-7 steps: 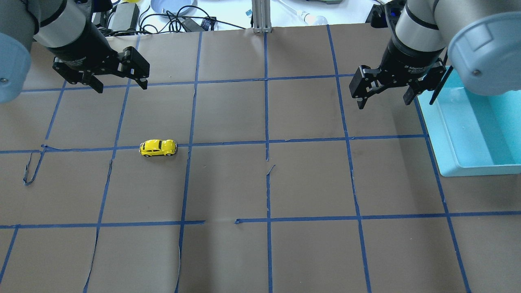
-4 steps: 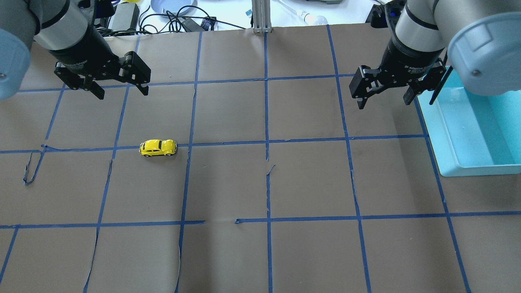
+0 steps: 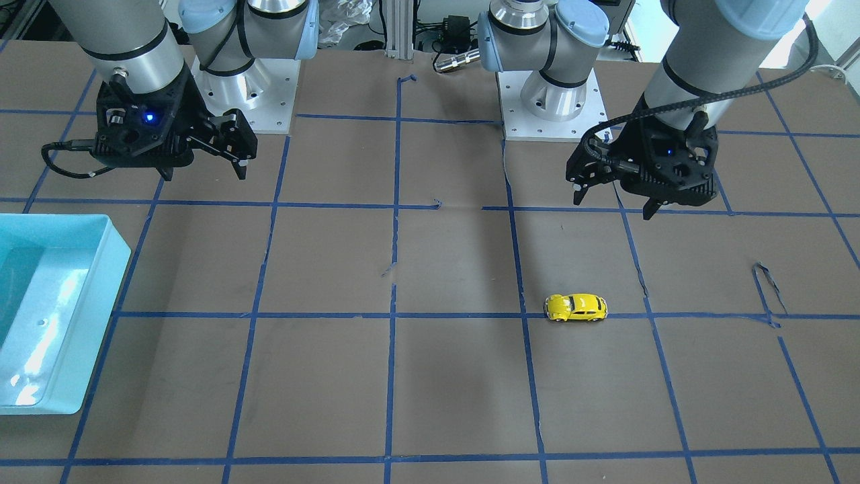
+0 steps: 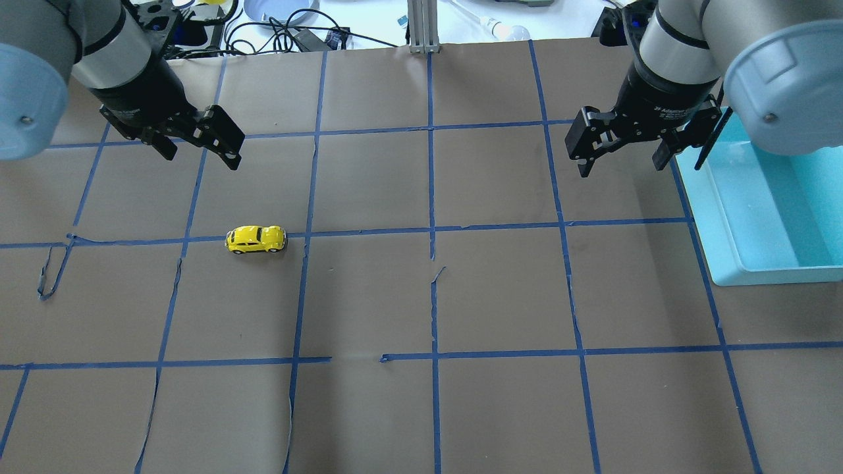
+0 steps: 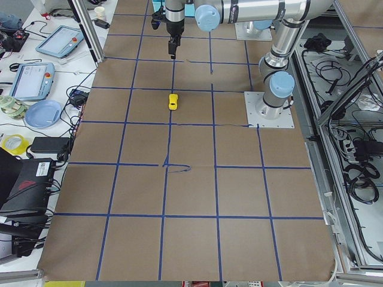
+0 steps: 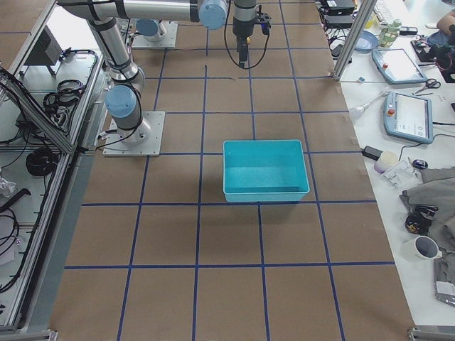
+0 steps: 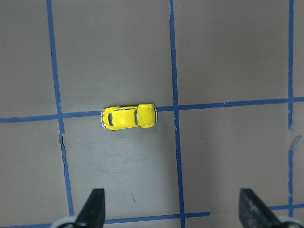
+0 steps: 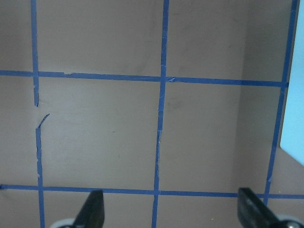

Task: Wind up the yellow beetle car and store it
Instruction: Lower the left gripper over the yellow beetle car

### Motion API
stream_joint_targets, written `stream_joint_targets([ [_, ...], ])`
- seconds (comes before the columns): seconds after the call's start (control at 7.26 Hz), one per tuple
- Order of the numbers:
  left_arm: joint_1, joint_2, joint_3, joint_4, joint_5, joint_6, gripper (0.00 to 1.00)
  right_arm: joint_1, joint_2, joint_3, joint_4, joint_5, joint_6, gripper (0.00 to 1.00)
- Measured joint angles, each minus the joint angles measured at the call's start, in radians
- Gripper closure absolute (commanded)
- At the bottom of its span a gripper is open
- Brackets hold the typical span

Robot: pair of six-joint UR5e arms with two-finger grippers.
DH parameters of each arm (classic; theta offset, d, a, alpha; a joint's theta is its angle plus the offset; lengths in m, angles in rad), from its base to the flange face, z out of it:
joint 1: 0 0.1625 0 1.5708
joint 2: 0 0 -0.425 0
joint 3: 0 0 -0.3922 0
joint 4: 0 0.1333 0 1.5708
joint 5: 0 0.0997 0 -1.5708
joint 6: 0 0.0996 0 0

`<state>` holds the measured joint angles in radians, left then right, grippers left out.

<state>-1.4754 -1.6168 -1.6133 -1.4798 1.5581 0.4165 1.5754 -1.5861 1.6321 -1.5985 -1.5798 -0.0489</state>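
Yellow beetle car (image 4: 256,239) sitting on brown worktop (image 4: 500,289) | left tool (image 4: 199,157) hovering near it, jaws wide apart | right tool (image 4: 621,168) hanging agape beside teal bin (image 4: 784,275)

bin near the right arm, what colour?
Light turquoise bin, plain, no pattern; clearest in the exterior right view.

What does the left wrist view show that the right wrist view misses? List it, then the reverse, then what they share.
Left wrist only: the car, sitting on a tape line, ahead of the open left gripper and untouched.
Right wrist only: a pale sliver of the bin at the right edge, beyond the open right gripper; no car in sight.
Both: brown paper with a blue tape grid, and two spread fingertips at the bottom holding nothing.
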Motion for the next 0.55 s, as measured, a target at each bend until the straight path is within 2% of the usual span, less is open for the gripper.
stream_joint_targets([
  [0.41,0.005,-0.115,-0.086,0.128,0.012,0.449,0.02,0.0,-0.001,0.009,-0.001,0.0,-0.001,0.0],
  [0.55,0.008,-0.143,-0.108,0.168,0.04,0.65,0.03,0.0,-0.001,0.01,-0.001,-0.001,-0.003,0.0],
])
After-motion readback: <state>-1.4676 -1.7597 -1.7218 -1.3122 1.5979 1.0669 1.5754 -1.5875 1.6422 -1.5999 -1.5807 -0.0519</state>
